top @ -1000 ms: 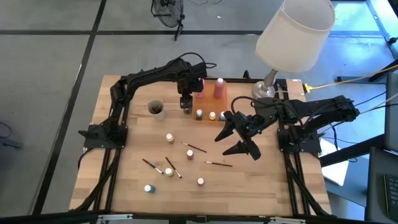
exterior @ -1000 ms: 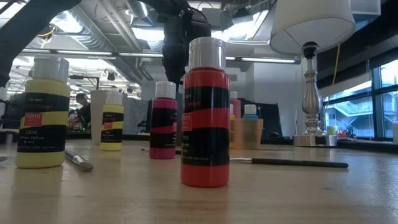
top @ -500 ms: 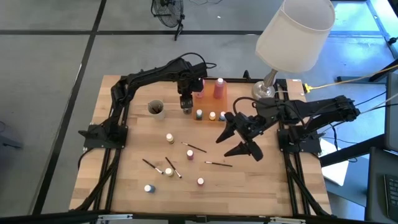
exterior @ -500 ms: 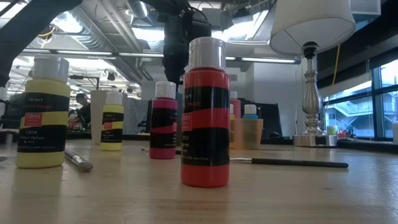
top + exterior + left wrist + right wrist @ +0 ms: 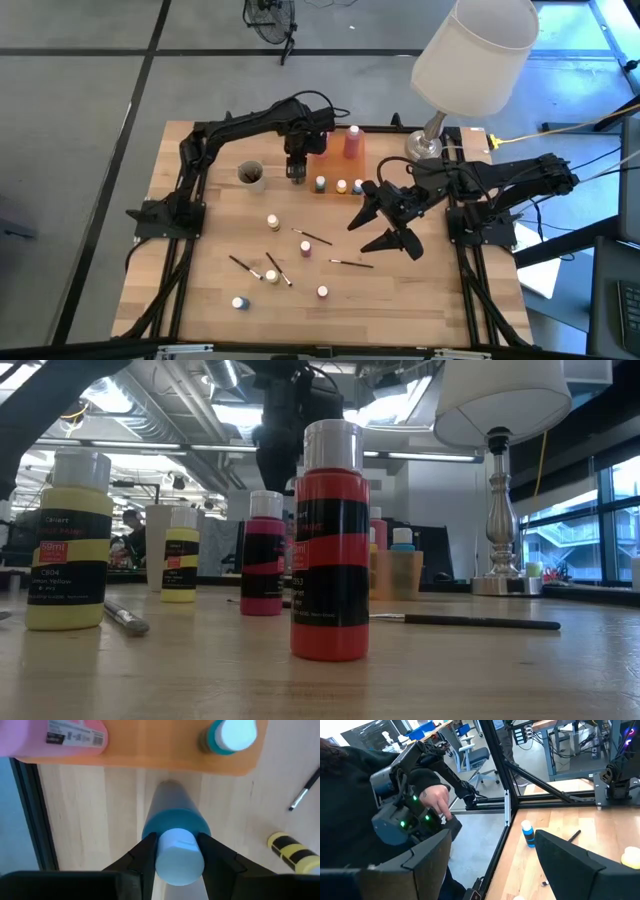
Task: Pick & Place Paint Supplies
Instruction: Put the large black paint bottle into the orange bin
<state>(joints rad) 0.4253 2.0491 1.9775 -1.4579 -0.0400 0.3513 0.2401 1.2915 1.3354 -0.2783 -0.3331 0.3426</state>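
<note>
A blue bottle [image 5: 175,827] with a pale cap is sitting between the fingers [image 5: 142,857] of the left gripper [image 5: 296,172], which are pressing against the cap from both sides, so the claw is clenched on it. In the wrist view the bottle is standing just in front of an orange tray [image 5: 150,757], which is holding a pink bottle [image 5: 60,737] and a small white-capped bottle [image 5: 232,735]. A yellow-and-black bottle [image 5: 295,855] and a thin brush [image 5: 305,792] are on the wood off to one side.

From above, the left gripper is hanging over the far middle of the table [image 5: 440,290], beside a tall pink bottle [image 5: 352,142] and near a short row of small bottles [image 5: 340,186]. A cup [image 5: 251,175] is standing to its left. More small bottles [image 5: 272,221] and dark brushes [image 5: 315,238] are scattered across the near half of the wood.

The right gripper [image 5: 385,222] is hovering over the table's right middle with its fingers spread wide and gripping nothing. The lamp [image 5: 470,55] is standing at the far right corner.

In the low view, a red bottle [image 5: 330,540] is standing closest, with yellow bottles [image 5: 68,540] to its left. In the right wrist view, a person's hand [image 5: 436,800] is resting on a control handle beyond the table.
</note>
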